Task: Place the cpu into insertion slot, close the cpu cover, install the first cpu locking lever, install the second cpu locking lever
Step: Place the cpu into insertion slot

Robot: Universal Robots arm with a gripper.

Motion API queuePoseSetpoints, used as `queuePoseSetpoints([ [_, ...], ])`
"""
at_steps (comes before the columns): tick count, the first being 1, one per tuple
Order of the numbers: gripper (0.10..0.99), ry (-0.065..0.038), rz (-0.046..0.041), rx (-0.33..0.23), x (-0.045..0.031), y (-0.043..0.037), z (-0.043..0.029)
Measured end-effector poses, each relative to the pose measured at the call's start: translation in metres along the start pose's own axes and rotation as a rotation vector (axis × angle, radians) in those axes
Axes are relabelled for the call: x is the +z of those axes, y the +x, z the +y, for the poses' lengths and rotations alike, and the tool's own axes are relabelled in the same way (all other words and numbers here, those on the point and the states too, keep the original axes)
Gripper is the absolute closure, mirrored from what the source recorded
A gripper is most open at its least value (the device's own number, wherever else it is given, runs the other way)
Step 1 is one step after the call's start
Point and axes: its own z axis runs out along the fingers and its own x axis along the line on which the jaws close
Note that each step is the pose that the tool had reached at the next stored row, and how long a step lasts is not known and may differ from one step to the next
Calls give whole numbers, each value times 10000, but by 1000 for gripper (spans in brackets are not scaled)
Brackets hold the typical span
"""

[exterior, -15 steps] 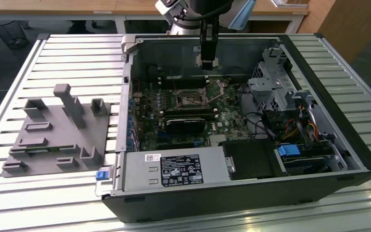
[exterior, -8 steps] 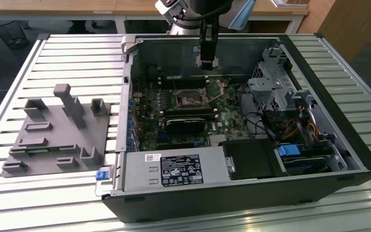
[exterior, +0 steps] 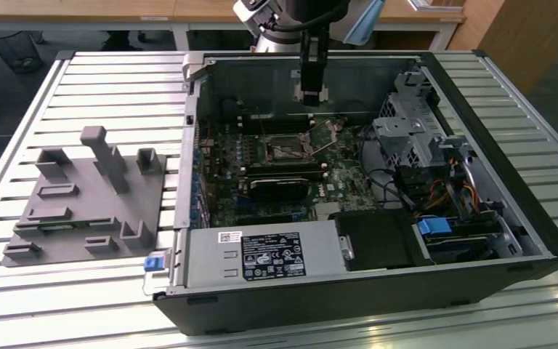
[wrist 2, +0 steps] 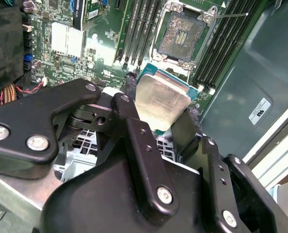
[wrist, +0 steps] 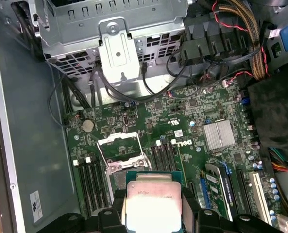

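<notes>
The cpu (wrist 2: 160,99) is gripped by its edges in the gripper (exterior: 310,94), upper centre of the exterior view, raised near the slot (exterior: 286,150); it should be kept level and squared for seating.

Silvery cpu (wrist 2: 160,99) aloft nr open slot (wrist 2: 182,35)

Soft, even light fills the exterior view, with white glare on the slatted table (exterior: 66,298). In the first wrist view the cpu (wrist: 153,206) gleams washed-out, and the case wall (wrist: 27,121) is dim.
</notes>
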Motion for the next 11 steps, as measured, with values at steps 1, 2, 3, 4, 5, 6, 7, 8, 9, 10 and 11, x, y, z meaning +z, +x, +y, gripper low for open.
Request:
queuePoseSetpoints([
  [1, 545, 0, 0, 3, 7, 1, -3],
  [2, 545, 0, 1, -2, 20, 3, -8],
  [3, 545, 1, 7, -64, 34, 2, -17],
  [4, 545, 4, 18, -195, 44, 2, -20],
  [5, 545, 7, 31, -358, 55, 1, -23],
  [6, 545, 11, 48, -533, 69, 1, -25],
  [7, 545, 14, 64, -706, 81, 0, -28],
  [8, 545, 17, 80, -881, 94, -1, -30],
  [9, 545, 21, 95, -1055, 107, -1, -33],
  [10, 545, 23, 108, -1209, 119, -2, -36],
  [11, 545, 26, 120, -1337, 132, -3, -41],
])
